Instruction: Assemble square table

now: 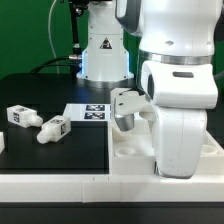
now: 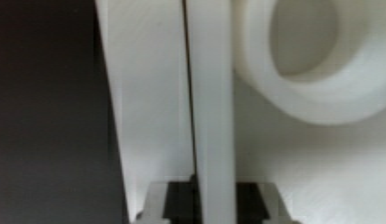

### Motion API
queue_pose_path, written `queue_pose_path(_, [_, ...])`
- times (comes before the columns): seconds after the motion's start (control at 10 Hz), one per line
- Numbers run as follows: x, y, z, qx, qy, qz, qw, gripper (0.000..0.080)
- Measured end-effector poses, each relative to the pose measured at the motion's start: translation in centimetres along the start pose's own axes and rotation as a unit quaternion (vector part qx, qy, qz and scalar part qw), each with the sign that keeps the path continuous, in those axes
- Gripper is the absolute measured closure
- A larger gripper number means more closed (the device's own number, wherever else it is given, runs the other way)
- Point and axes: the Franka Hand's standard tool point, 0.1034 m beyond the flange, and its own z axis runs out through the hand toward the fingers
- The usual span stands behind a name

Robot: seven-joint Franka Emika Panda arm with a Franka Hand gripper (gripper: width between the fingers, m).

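Black table (image 1: 60, 160) bears 2 loose legs (image 1: 18, 116) (image 1: 52, 128) (both lying) and 1 slab (image 1: 128, 153).

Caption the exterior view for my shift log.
White Panda arm poised low over the white plastic square slab, two short tagged white legs lying loose on the black table.

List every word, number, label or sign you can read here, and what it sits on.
No readable words or numbers in either view.
Triangular sticker on the robot base: too small to read.
Tags on one leg, the other leg and the marker board: black-and-white patterns, no letters.
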Motion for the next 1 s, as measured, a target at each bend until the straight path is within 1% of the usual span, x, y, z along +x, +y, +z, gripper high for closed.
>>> queue_pose_path(0.1, [0.0, 0.0, 0.0, -0.001, 0.000, 0.000, 1.000, 0.0745])
queue_pose_path(0.2, [0.0, 0.0, 0.0, -0.001, 0.000, 0.000, 1.000, 0.0710])
queue_pose_path(0.3, [-0.1, 0.0, 0.0, 0.000, 0.000, 0.000, 1.000, 0.0710])
queue_pose_path(0.4, [-0.1, 0.0, 0.0, 0.000, 0.000, 0.000, 1.000, 0.0558])
queue_pose_path(0.5, [-0.1, 0.0, 0.0, 0.000, 0.000, 0.000, 1.000, 0.0390])
queue_pose_path(0.6, [-0.2, 0.1, -0.2, -0.001, 0.000, 0.007, 1.000, 0.0390])
queue_pose_path(0.7, [-0.8, 0.2, -1.6, -0.001, -0.005, 0.028, 1.000, 0.0251])
queue_pose_path(0.8, [-1.9, 0.2, -3.6, -0.002, -0.012, 0.031, 0.999, 0.0175])
queue_pose_path(0.9, [-3.2, 0.1, -5.1, -0.002, -0.016, 0.061, 0.998, 0.0175])
queue_pose_path(1.0, [-4.6, 0.5, -6.2, -0.006, -0.020, 0.104, 0.994, 0.0155])
